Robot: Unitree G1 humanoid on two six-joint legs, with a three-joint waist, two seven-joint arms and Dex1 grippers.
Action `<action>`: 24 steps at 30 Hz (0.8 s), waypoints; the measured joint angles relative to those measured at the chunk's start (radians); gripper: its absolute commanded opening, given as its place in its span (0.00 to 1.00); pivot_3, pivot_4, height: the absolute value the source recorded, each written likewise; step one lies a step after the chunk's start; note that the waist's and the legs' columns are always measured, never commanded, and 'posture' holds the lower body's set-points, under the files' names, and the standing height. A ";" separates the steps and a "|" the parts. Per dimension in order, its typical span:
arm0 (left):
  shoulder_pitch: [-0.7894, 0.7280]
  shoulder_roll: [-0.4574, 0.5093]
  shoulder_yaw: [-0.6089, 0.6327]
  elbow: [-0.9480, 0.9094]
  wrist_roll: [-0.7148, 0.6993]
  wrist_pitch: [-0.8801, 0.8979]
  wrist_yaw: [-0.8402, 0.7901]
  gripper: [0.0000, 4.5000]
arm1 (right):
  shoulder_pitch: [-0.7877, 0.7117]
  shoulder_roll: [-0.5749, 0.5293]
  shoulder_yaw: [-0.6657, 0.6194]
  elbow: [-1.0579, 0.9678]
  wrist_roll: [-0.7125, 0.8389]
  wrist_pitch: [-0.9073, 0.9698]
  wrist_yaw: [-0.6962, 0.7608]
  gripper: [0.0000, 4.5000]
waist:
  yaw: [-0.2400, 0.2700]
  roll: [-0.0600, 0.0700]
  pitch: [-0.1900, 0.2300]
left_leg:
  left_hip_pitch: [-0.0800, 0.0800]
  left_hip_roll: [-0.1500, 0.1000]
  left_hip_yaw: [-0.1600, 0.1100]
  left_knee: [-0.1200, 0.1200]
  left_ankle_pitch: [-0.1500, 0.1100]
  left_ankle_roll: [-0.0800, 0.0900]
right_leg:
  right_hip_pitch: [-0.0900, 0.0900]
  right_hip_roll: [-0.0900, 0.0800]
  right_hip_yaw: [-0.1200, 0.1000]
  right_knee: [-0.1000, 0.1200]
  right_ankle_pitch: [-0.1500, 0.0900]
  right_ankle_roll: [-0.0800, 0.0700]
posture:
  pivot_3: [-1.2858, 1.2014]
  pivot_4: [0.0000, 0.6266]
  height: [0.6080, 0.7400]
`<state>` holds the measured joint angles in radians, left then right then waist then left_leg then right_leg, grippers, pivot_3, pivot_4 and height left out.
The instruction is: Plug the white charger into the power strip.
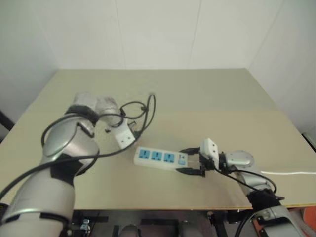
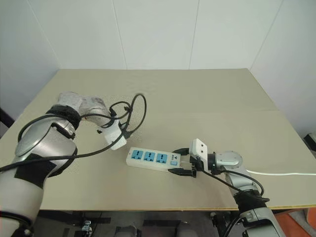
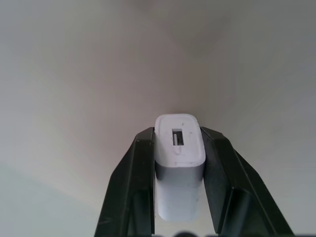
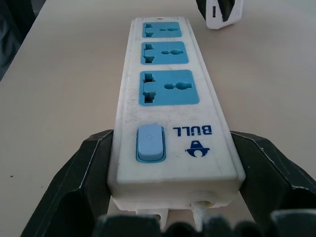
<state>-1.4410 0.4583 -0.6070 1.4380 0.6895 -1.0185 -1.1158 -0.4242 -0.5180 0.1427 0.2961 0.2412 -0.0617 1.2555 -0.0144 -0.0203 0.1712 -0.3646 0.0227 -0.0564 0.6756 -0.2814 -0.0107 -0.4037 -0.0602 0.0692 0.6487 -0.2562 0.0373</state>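
The white charger [image 3: 179,163] is clamped between the two black fingers of my left gripper [image 3: 179,133], which is shut on it, its end with a small slot facing the camera. The same charger [image 4: 222,12] hangs just past the far end of the power strip [image 1: 157,158]. The strip is a long white bar with three blue sockets and a blue switch [image 4: 149,143], lying flat on the table. My right gripper [image 1: 181,160] is shut on its switch end, one finger pressed against each long side.
The beige table [image 1: 197,94] stretches back to white walls. The strip's thin white cord [image 1: 291,173] runs off to the right near the table's front edge. Black cables [image 1: 140,111] loop off my left wrist above the strip.
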 measured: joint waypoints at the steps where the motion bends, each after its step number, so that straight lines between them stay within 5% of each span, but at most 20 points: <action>1: 0.004 -0.023 0.099 0.001 -0.110 0.056 -0.148 0.22 | 0.000 -0.002 0.000 -0.001 0.000 0.000 0.000 0.75 | 0.000 0.000 0.000 | -0.001 0.000 -0.001 0.001 0.000 0.000 | 0.000 0.000 -0.001 0.000 0.000 0.000 | 0.52 0.24 1.00; 3: -0.003 -0.060 0.262 -0.008 -0.311 0.174 -0.384 0.22 | 0.004 -0.001 0.001 -0.007 -0.001 0.000 -0.005 0.75 | -0.004 0.000 0.000 | -0.001 0.000 -0.001 0.002 0.000 0.000 | 0.000 0.000 -0.001 0.000 0.000 0.000 | 0.52 0.24 1.00; 6: -0.021 -0.048 0.328 -0.030 -0.480 0.282 -0.481 0.22 | 0.011 -0.001 0.002 -0.020 0.000 0.000 -0.015 0.75 | -0.016 0.000 0.000 | -0.001 0.000 -0.002 0.002 -0.001 0.001 | 0.000 0.000 -0.001 0.000 0.000 0.000 | 0.52 0.24 1.00; 16: 0.131 0.042 0.457 -0.267 -1.064 0.650 -0.495 0.22 | -0.014 0.008 0.015 0.005 -0.009 -0.002 -0.008 0.75 | -0.039 0.002 -0.002 | 0.001 0.001 -0.003 0.003 -0.001 0.001 | 0.000 0.000 0.000 0.007 0.000 0.000 | 0.52 0.24 1.00; 24: 0.437 0.017 0.609 -0.590 -1.248 0.866 -0.460 0.22 | -0.077 0.032 0.027 0.081 -0.025 -0.029 0.017 0.75 | -0.052 0.002 -0.002 | 0.001 0.001 -0.004 0.003 0.000 0.001 | 0.000 0.001 -0.001 0.008 0.000 0.000 | 0.52 0.24 1.00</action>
<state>-1.0038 0.4749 0.0024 0.8477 -0.5590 -0.1521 -1.5756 -0.5008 -0.4864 0.1694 0.3770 0.2166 -0.0905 1.2726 -0.0667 -0.0182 0.1695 -0.3635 0.0238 -0.0603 0.6785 -0.2819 -0.0097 -0.4035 -0.0594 0.0685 0.6566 -0.2561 0.0374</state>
